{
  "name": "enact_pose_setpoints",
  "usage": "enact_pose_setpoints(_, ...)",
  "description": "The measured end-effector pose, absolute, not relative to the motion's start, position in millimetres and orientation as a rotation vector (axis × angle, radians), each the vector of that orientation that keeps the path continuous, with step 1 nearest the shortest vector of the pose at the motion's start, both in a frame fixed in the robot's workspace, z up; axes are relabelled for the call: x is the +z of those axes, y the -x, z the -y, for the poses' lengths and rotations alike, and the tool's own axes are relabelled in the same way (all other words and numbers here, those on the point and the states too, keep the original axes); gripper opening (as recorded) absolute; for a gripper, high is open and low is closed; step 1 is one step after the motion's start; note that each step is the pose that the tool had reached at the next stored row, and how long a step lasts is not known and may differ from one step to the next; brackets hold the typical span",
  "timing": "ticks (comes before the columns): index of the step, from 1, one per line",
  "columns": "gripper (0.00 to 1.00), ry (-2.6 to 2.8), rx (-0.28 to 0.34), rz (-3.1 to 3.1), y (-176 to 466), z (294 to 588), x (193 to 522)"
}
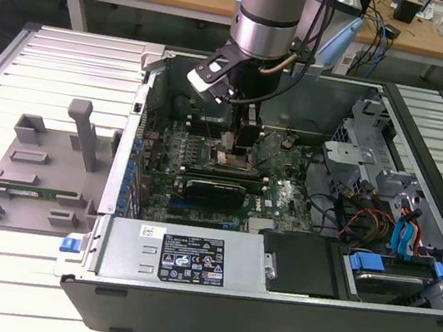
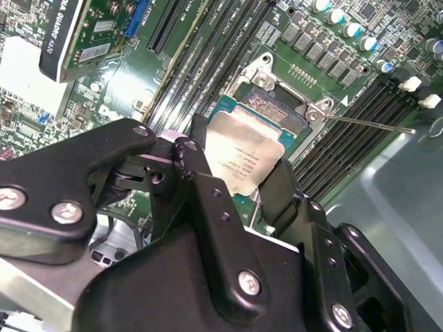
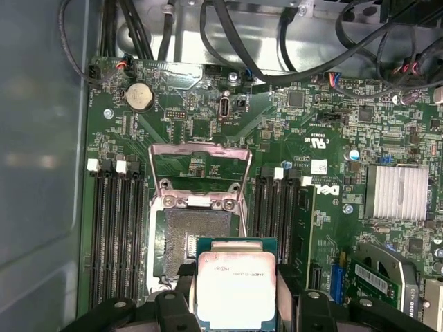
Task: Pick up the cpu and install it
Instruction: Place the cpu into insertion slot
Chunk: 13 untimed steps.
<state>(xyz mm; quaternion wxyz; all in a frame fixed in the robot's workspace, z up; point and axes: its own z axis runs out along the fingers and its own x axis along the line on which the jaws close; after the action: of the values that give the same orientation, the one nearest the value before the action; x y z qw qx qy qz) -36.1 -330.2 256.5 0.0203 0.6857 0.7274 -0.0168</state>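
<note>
Holds cpu [image 2: 242, 153] by opposite edges in gripper [image 2: 235, 171], partly over open socket [image 2: 280, 104], metal top up. Shows memory slots [image 2: 360, 121] flanking socket.

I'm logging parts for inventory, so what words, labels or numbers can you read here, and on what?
cpu lid: faint lines of print, too small to read.
Black label on the grey metal box: too small to read.
motherboard: white markings, too small to read.

We look down from a distance into the computer case [image 1: 265, 316] on the tabletop [image 1: 60, 65] in the exterior view; both wrist views sit close over its motherboard [image 3: 208, 117] [image 2: 124, 90], sharing socket [image 3: 190, 238] [image 2: 273, 104], cpu [image 3: 235, 294] [image 2: 242, 155] and claw [image 3: 235, 280] [image 2: 239, 164].
</note>
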Motion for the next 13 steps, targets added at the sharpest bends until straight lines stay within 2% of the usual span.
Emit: enact_pose_setpoints(13,0.55,-2.127,-0.052,-2.256,36.1,330.3,247.7)
